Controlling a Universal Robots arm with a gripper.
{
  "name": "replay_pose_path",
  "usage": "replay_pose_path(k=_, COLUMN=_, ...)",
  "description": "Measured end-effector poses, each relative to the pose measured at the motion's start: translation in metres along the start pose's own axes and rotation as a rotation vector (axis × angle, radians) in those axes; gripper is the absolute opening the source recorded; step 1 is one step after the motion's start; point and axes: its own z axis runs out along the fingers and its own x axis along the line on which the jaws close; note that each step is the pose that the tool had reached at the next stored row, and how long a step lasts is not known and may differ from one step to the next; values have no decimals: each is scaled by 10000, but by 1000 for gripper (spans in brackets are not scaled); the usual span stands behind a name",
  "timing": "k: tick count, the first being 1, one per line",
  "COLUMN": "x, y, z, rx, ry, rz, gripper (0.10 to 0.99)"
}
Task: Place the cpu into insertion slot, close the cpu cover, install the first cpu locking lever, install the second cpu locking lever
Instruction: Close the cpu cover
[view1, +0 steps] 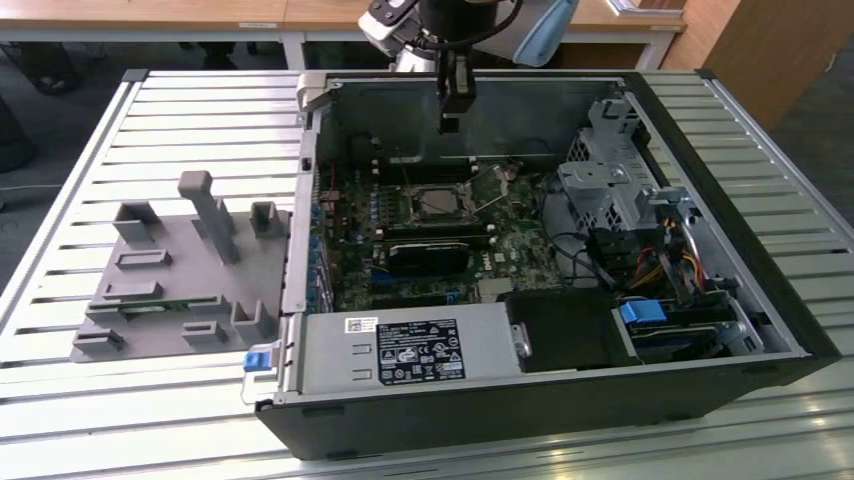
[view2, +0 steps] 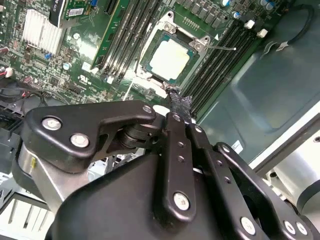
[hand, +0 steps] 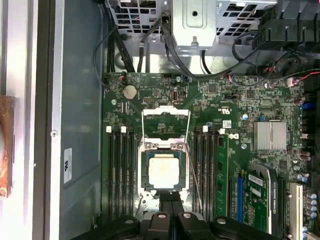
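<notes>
The cpu (hand: 164, 170) lies flat in the insertion slot (hand: 142, 186) on the green board, its pale metal face up; the second wrist view shows the cpu (view2: 170, 59) too. The cpu cover (hand: 166, 114) stands swung open past the far side of the socket. Thin wire levers (hand: 189, 131) are raised beside it. My gripper (hand: 172, 201) hangs above the board just short of the socket, fingers pressed together with nothing between them. In the exterior view, my gripper (view1: 451, 122) hovers over the rear of the open case, above the socket (view1: 441, 203).
Long black memory slots (hand: 120, 170) flank the socket on both sides. A black graphics card (view1: 430, 255), power supply (view1: 400, 350), drive cage (view1: 601, 190) and cables (view1: 667, 265) fill the case. A grey fixture (view1: 174, 270) sits on the slatted table at the exterior view's left.
</notes>
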Motion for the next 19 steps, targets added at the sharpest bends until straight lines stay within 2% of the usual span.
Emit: replay_pose_path(k=19, x=2, y=-2, z=76, rx=0, ry=0, rz=0, gripper=114)
